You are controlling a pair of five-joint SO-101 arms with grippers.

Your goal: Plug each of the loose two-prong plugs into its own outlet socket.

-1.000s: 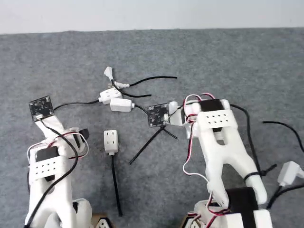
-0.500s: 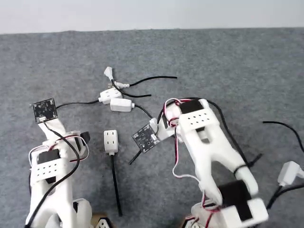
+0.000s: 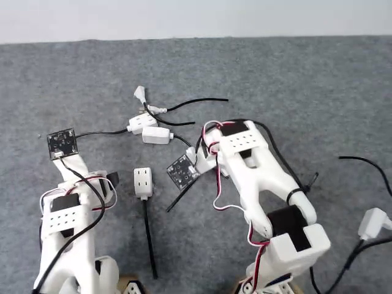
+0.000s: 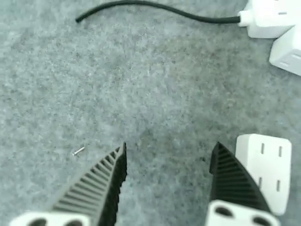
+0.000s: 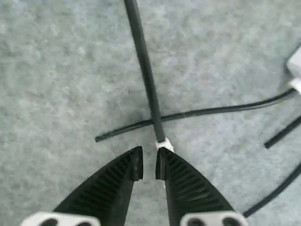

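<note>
Grey carpet (image 3: 306, 79) is lying under both arms. Your left gripper (image 4: 167, 160) is hovering with its jaws spread wide and gripping nothing, and the white rectangular outlet block (image 4: 262, 167) is sitting just to its right. Your right gripper (image 5: 146, 162) is showing jaws almost closed, with only a thin gap and nothing between them. The white-tipped black cable (image 5: 143, 70) is ending right at one fingertip.

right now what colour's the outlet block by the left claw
White; the outlet block shows best in the left wrist view.
</note>
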